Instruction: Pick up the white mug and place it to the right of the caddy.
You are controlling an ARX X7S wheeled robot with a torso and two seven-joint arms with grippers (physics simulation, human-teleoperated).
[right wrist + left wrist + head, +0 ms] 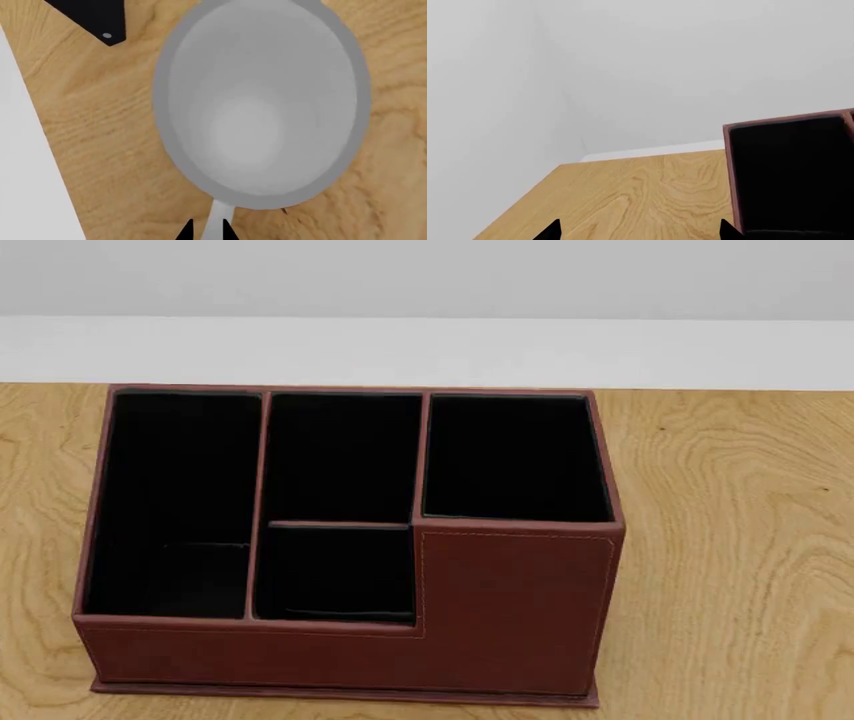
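Right of caddy [514, 610], bare tabletop [734, 570]; right end effector [207, 231] grasping white mug [257, 105] handle; left released.

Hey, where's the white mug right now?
The white mug shows only in the right wrist view, seen from straight above, standing upright on the wooden table. It is absent from the head view.

A plain, office-like desk setting is suggested, rendered in simulation. A light wood-grain worktop [727, 540] is set against bare pale walls [694, 65] that meet in a corner, with a white strip along the worktop's far edge at 12 o'clock. A reddish-brown leather-look caddy [514, 610] with black-lined compartments, a desk organiser, and a white mug [257, 107] are seen on the wood.
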